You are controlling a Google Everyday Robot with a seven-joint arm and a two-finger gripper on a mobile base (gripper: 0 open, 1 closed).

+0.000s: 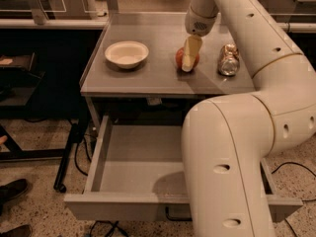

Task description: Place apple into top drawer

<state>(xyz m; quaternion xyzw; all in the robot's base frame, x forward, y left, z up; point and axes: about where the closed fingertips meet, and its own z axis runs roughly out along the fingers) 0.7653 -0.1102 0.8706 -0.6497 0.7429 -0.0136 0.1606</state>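
Nearest stands the one top drawer (123, 206), pulled wide open, with its flat grey front panel toward the camera and its shallow grey tray running back under the surface (148, 80). The single white arm (232, 167) bulks over the drawer's right side and hides that part of it. From there it climbs up the right of the view and bends back down toward the surface from above. On the speckled floor to the left of the drawer lie black cables (79, 149), and a dark shoe (12, 189) shows at the left edge. Further back, three things sit on the grey surface in a loose row, each apart from its neighbour. They are one white bowl (126, 54) on the left, one red apple (178, 58) in the middle, and one shiny metal can (228, 59) on the right. The apple rests on the surface, well behind the open drawer and not in it. The one claw (187, 64) hangs down from the end of the arm directly at the apple, and its pale tip lies across the apple's front and covers part of it. I cannot tell whether the claw is clenched on the apple or released.
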